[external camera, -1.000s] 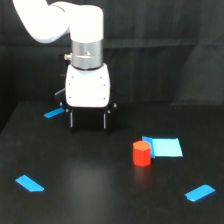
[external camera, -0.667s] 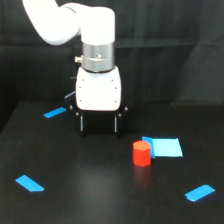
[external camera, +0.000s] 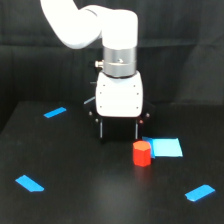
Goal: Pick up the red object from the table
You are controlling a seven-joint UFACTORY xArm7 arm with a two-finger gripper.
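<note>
The red object (external camera: 141,153) is a small red-orange block standing upright on the black table (external camera: 90,195), touching the left edge of a blue rectangle (external camera: 166,147). My gripper (external camera: 119,135) hangs below the white arm, its two dark fingers pointing down and spread apart with nothing between them. It sits just behind and to the exterior view's left of the red block, with its right finger (external camera: 136,131) close above the block's top. Whether the fingertips touch the table is unclear.
Blue strips lie on the table: one at the back left (external camera: 55,112), one at the front left (external camera: 29,183), one at the front right (external camera: 199,192). A black backdrop stands behind the table.
The arm and gripper have moved steadily toward the exterior view's right, from well left of the red block to just beside it. The block has not moved.
</note>
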